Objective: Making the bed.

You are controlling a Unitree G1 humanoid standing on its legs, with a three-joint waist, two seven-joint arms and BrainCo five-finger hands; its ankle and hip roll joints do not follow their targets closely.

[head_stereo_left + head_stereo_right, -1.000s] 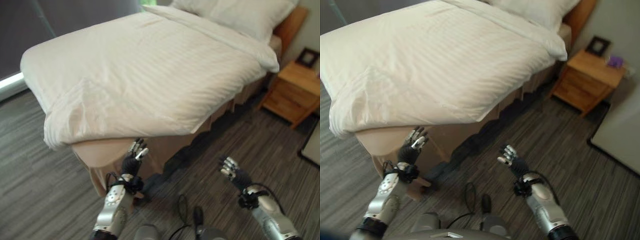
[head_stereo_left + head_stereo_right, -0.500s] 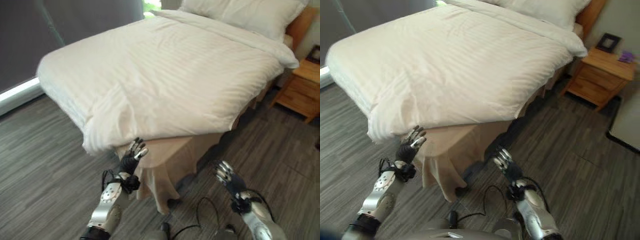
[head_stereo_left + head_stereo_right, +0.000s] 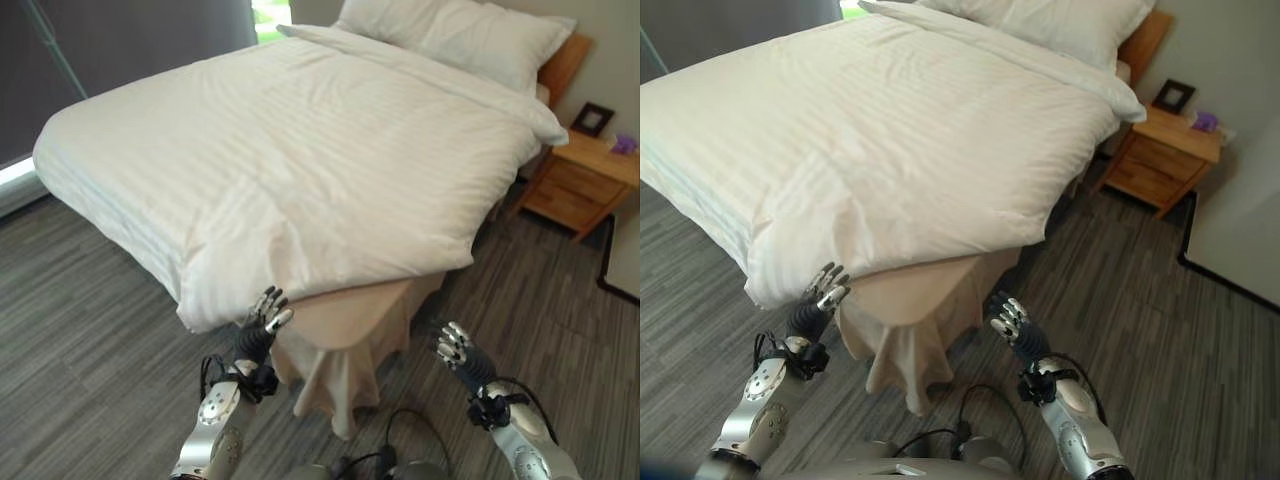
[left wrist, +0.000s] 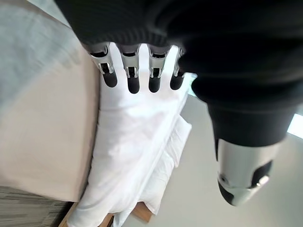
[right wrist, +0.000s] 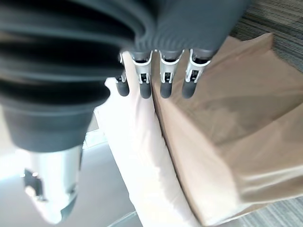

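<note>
From the left eye view, the whole scene had shifted since half a second before, so the camera had moved; the bed's near corner now sat between the two arms. The white striped duvet [image 3: 300,150] lay smooth over the bed, its near corner riding up off the tan bed skirt [image 3: 350,340], which hung in soft folds. The left hand [image 3: 262,318] hovered just below the duvet's edge, fingers straight and spread, holding nothing.

In the right eye view, the right hand [image 3: 1010,320] was raised over the grey plank floor [image 3: 1160,300], fingers apart, empty. Two plump pillows [image 3: 1060,25] lay at the far end, beside a wooden nightstand [image 3: 1160,160].

Both wrist views showed straight fingers before cloth.
</note>
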